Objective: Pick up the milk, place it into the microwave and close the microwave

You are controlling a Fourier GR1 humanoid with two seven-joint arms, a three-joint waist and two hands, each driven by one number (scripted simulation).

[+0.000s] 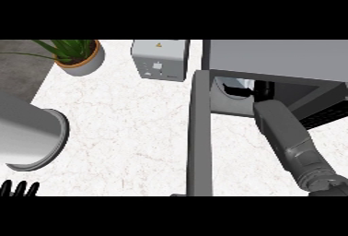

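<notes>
The microwave [279, 57] stands at the back right with its door [200, 138] swung open toward me. My right forearm reaches into the cavity. There my right hand [239, 93] shows as black fingers curled round the white milk carton [226, 86], which sits just inside the opening at its left side. The microwave's top hides most of the hand and carton. My left hand [19, 188] rests open at the lower left edge, only its fingertips showing.
A grey toaster-like box [160, 60] stands at the back centre, left of the microwave. A potted plant [78, 54] is at the back left. A large grey cylinder [31, 133] lies at the left edge. The white counter [129, 124] spreads between them.
</notes>
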